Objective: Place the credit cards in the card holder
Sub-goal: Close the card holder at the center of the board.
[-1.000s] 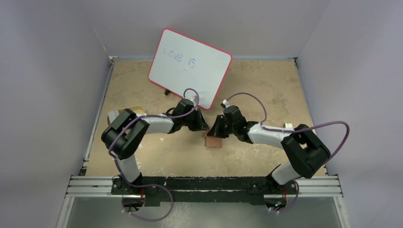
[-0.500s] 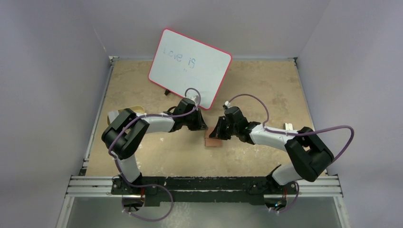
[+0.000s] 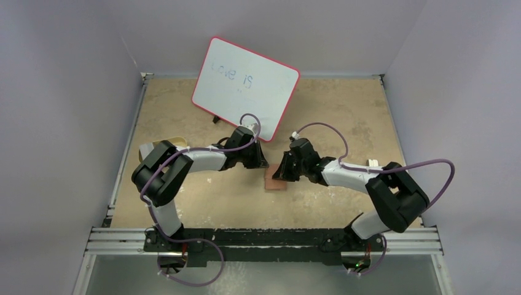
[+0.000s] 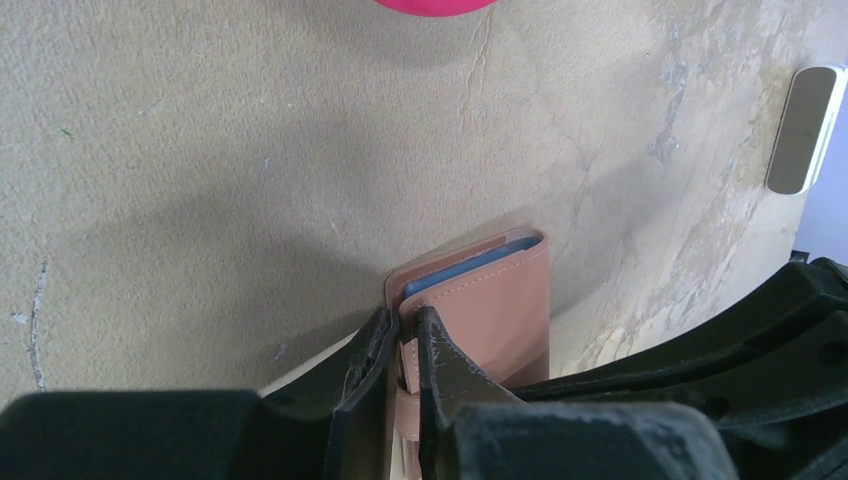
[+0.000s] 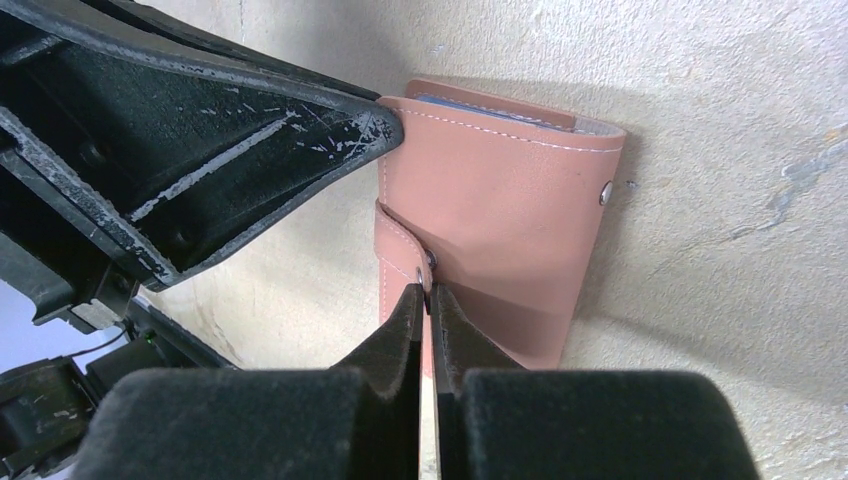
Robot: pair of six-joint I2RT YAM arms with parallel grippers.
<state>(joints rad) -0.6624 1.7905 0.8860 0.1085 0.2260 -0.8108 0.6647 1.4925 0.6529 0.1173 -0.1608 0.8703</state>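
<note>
The brown card holder [image 3: 276, 183] lies folded on the table centre. In the left wrist view a pale blue credit card [image 4: 468, 270] edge shows between the flaps of the card holder [image 4: 505, 305]. My left gripper [image 4: 403, 340] is shut on the holder's near edge by the strap; it also shows in the top view [image 3: 263, 165]. In the right wrist view my right gripper [image 5: 428, 298] is shut on the tab strap [image 5: 400, 245] of the card holder [image 5: 510, 190]. The pale snap stud [image 5: 605, 192] sits uncovered on the outer flap. The right gripper also shows in the top view [image 3: 278, 173].
A red-rimmed whiteboard [image 3: 246, 86] stands propped behind the grippers. A tan oval tray [image 3: 176, 142] is partly hidden behind the left arm. A small white and grey object [image 3: 373, 163] lies at the right, also in the left wrist view [image 4: 803, 130].
The right arm's elbow has shifted slightly and its gripper has edged a little right and toward the front at the holder. The left arm and the card holder have barely moved.
</note>
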